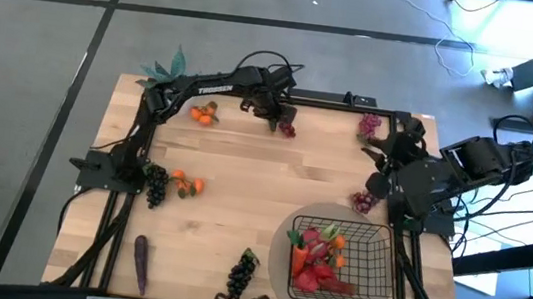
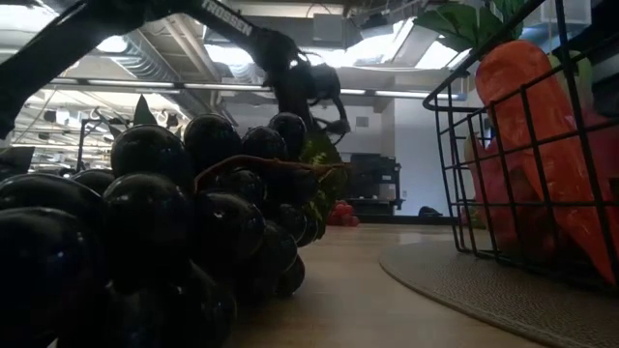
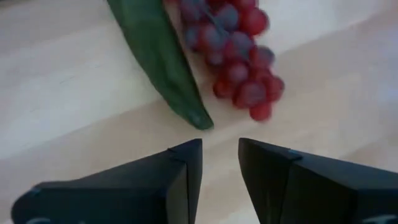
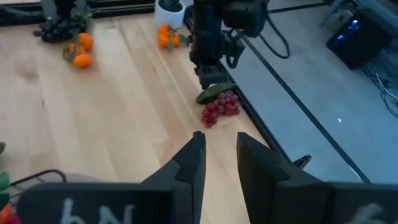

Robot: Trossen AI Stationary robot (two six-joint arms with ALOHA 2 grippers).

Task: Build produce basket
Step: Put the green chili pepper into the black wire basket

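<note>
The black wire basket [image 1: 376, 245] stands on a round beige mat at the near right and holds a carrot, a pink dragon fruit and red pieces [image 1: 319, 261]; it also shows in the low view [image 2: 455, 174]. A bunch of red grapes with a green leaf [image 1: 287, 128] lies near the far edge. My left gripper [image 1: 276, 118] hovers just over its leaf end [image 3: 180, 81], fingers close together and empty. My right gripper [image 1: 374, 162] waits at the right, fingers close together and empty [image 4: 216, 143], pointing toward the red grapes [image 4: 221, 107].
Tangerines lie at the far left [image 1: 203, 112] and mid left [image 1: 185, 185]. Dark grapes lie at the left [image 1: 155, 185] and the near edge [image 1: 242, 273]. An eggplant [image 1: 141, 261], purple grapes [image 1: 370, 126] [image 1: 363, 202] and a green plant [image 1: 165, 66] are also there.
</note>
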